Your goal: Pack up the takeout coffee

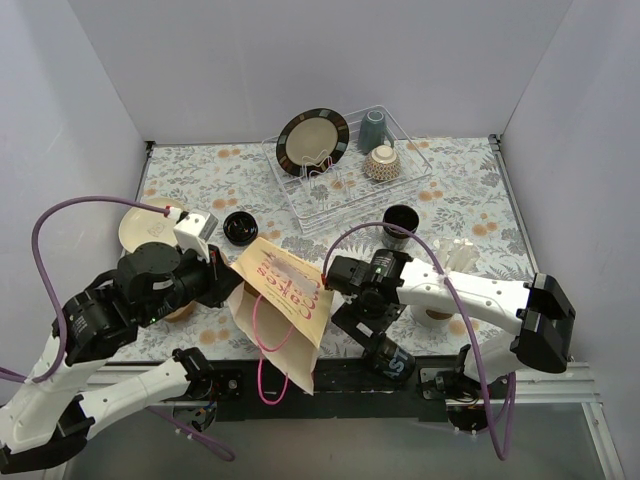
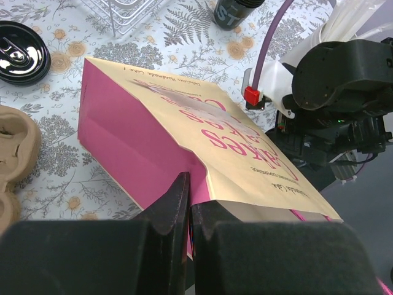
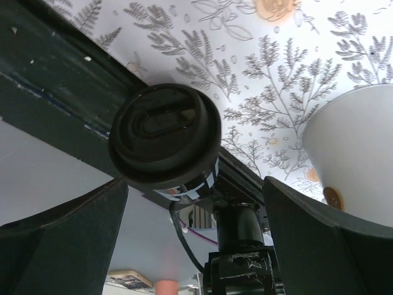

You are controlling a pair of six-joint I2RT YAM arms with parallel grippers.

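A small black paper cup with a round black plastic lid faces the camera lid-first, overlapping the black rail at the table's edge and the grey fern-printed tablecloth. The right gripper has its dark fingers spread wide on either side below the cup. A plain white cup stands to the right.

The top view looks down on the whole counter from behind. The left wrist view is close on the paper bag, the right on a lidded cup; the top view shares both.
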